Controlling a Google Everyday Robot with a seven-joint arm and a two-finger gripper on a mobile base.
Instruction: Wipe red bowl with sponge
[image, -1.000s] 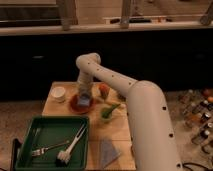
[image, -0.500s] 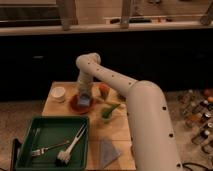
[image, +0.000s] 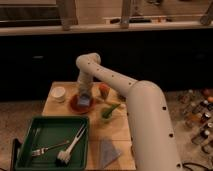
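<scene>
Camera view, single moment: the gripper (image: 84, 98) hangs at the end of the white arm (image: 135, 107), reaching down over the red bowl (image: 75, 105) on the wooden table (image: 50, 102). The small blue-grey block is part of the gripper, held above the bowl. The gripper is pressed together; whether it is pinching the sponge cannot be told.

Objects placed relative to the gripper: a small white cup (image: 59, 93) stands to its left, near the bowl rim; an orange rounded item (image: 104, 90) sits just to its right; a green item (image: 109, 111) lies to its lower right. Toward the viewer rests a green tray (image: 30, 131) holding a fork (image: 45, 148) and a white brush (image: 70, 146), and right of the tray lies a flat grey-blue cloth (image: 106, 152).

Hazards, as judged from this arrangement:
1. The bowl looks shallow and unrestrained. A wiping stroke with much downward force could drag it across the wood instead of sliding the sponge over it.
2. A leftward slide would push the bowl into the cup, which could tip.
3. A rightward stroke carried past the rim could knock the orange item.
4. If the hold on the sponge is loose, it may stay behind while the gripper travels, leaving bare metal on the dish.
</scene>
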